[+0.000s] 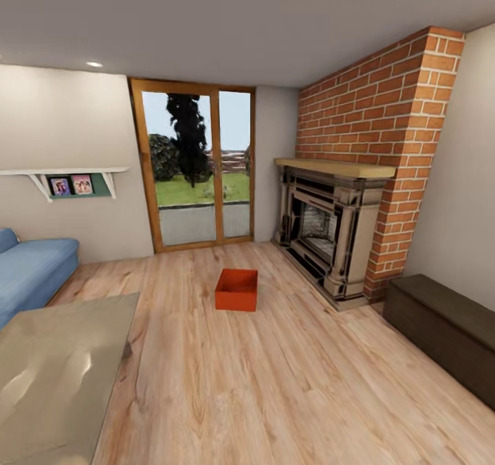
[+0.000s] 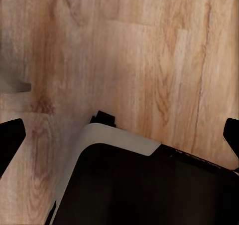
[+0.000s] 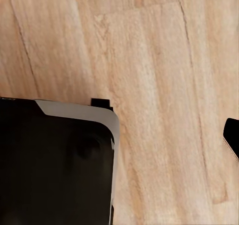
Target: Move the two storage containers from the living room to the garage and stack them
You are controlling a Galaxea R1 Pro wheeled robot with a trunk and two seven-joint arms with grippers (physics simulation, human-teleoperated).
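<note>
One orange-red open-top storage container [image 1: 236, 289] sits on the light wood plank floor [image 1: 275, 382] of the living room, mid-room, in front of the glass door, seen in the head view. It looks empty. The garage is out of view. In the left wrist view my left gripper [image 2: 119, 135] hangs open over the planks, with dark fingertips [image 2: 10, 141] at both edges of the picture and nothing between them. In the right wrist view a dark fingertip [image 3: 232, 141] of my right gripper shows at the edge, spread wide over bare planks. Both grippers are far from the container.
A blue sofa [image 1: 31, 272] and a grey low table [image 1: 58, 375] stand at the left. A brick fireplace [image 1: 337, 238] and a dark low chest [image 1: 447, 327] line the right wall. My black, white-rimmed base [image 2: 144, 185] shows under both wrists.
</note>
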